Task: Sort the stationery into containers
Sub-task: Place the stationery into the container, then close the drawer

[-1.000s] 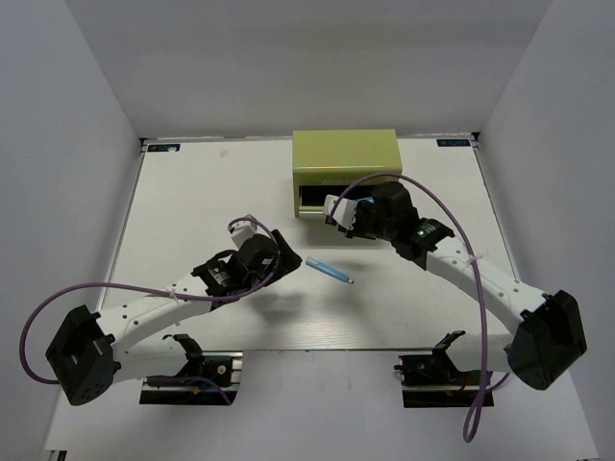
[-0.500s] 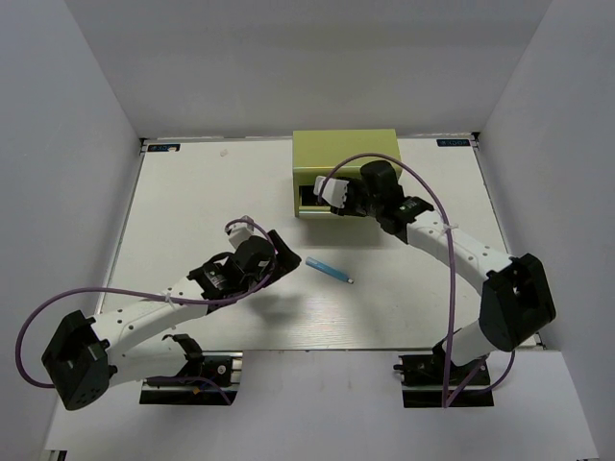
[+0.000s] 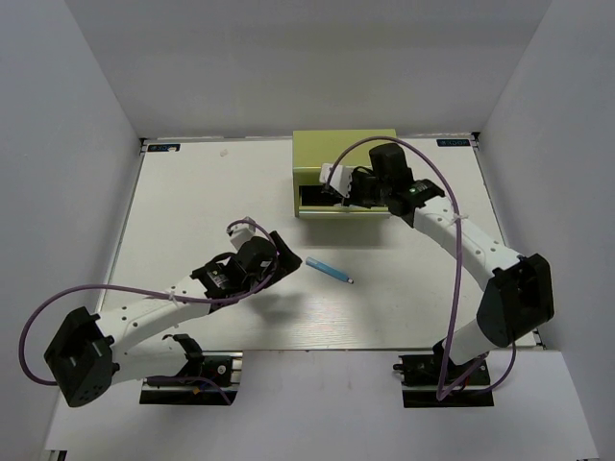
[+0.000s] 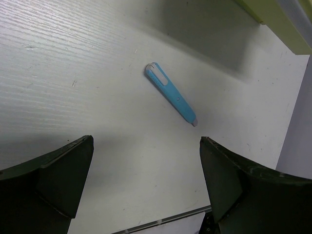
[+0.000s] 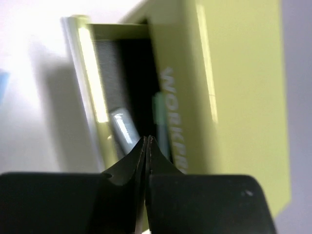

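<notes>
On the near-left part of the white table (image 3: 183,211), the left gripper (image 4: 146,140) hangs with its fingers spread wide and nothing between them. Just past it, around mid-table, the thin blue pen (image 3: 329,270) lies flat, touching nothing. Farther back sits the olive-green metal tool chest (image 3: 346,149) with one drawer (image 3: 322,200) pulled out. The right gripper (image 5: 147,144) is above that drawer, fingers pressed together and empty. Stuff inside the drawer is too blurry to name.
</notes>
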